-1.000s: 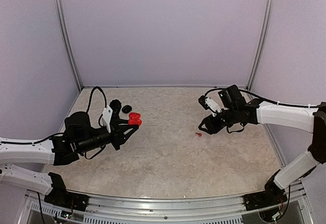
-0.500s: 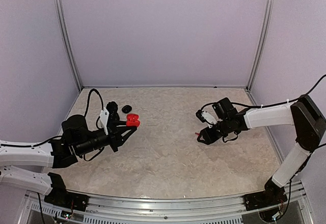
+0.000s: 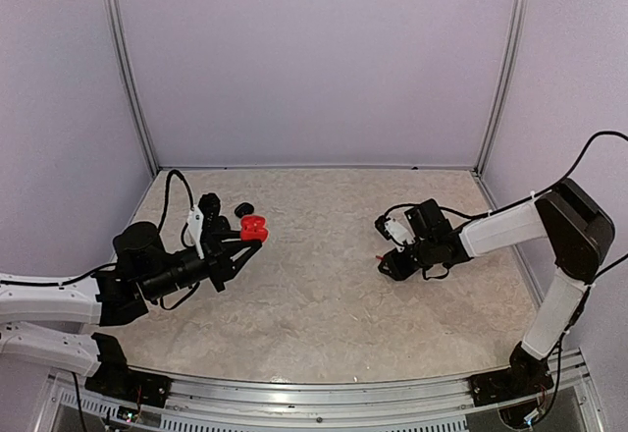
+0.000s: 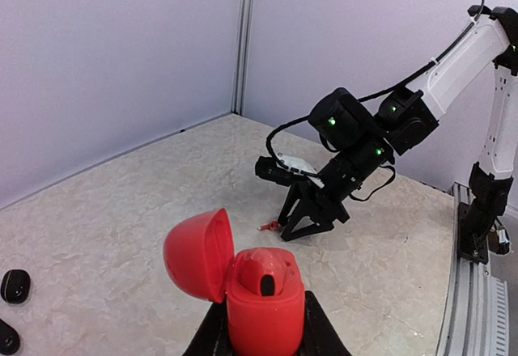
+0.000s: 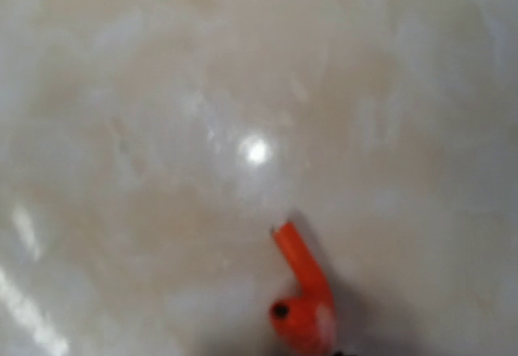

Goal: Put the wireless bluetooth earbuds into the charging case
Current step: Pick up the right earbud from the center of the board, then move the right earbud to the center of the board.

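My left gripper [image 4: 261, 328] is shut on the base of a red charging case [image 4: 263, 295], held upright above the table with its lid [image 4: 197, 253] hinged open to the left. A dark slot shows in the case's top. The same case [image 3: 254, 225] shows at centre left in the top view. One red earbud [image 5: 301, 295] lies on the table, stem pointing away. My right gripper [image 4: 301, 225] stands low over the table just beside this earbud [image 4: 269, 226], fingers spread, nothing between them. My own right fingers are out of the right wrist view.
Two black pebble-like pieces [image 4: 14, 285] [image 4: 5, 336] lie at the table's far left; one of them [image 3: 243, 208] shows in the top view behind the case. Purple walls enclose the marbled tabletop [image 3: 324, 304]. A metal rail [image 3: 314, 393] runs along the near edge.
My right arm has come down and a little leftward, bringing its fingers low beside the red earbud, slightly narrower. The left arm with the case has barely shifted.
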Controlling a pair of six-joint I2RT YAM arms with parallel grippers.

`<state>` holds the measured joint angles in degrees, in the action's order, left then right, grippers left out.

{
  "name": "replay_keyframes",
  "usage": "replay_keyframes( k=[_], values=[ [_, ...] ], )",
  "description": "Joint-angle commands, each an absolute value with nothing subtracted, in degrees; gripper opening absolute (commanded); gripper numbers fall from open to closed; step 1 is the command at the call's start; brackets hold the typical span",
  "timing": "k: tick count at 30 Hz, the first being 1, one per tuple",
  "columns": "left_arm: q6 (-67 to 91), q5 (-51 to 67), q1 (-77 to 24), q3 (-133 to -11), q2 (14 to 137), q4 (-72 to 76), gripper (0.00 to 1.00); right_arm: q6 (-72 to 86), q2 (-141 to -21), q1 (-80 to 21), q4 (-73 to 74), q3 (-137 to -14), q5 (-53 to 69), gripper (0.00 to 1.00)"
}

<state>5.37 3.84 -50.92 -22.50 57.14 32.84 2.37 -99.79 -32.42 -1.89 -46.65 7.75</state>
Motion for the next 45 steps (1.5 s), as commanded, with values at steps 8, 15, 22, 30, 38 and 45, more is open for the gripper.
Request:
replay_keyframes(
  k=[8, 15, 22, 30, 38, 45],
  values=[
    [5.1, 4.3, -50.4, -22.6, 56.7, 35.1, 0.0, 2.3, -104.8, -32.0, -4.7, -48.9, 5.2, 0.33],
    [4.9, 4.5, -50.1, -22.3, 56.4, 34.6, 0.0, 2.3, -104.8, -32.0, -4.4, -48.9, 5.7, 0.25],
    [4.8, 4.6, -50.0, -22.5, 56.4, 34.5, 0.0, -1.7, -104.5, -32.0, -4.7, -49.5, 12.4, 0.17],
    [5.4, 5.0, -49.8, -22.6, 54.7, 33.7, 0.0, -9.1, -106.2, -34.3, -2.5, -52.0, 32.9, 0.14],
    [5.8, 5.4, -49.0, -22.6, 51.7, 31.8, 0.0, -21.5, -106.0, -45.3, 10.0, -56.5, 27.1, 0.16],
    [6.0, 6.1, -49.0, -22.7, 51.1, 32.0, 0.0, -29.8, -104.5, -51.4, 18.9, -59.2, 21.2, 0.17]
  ],
)
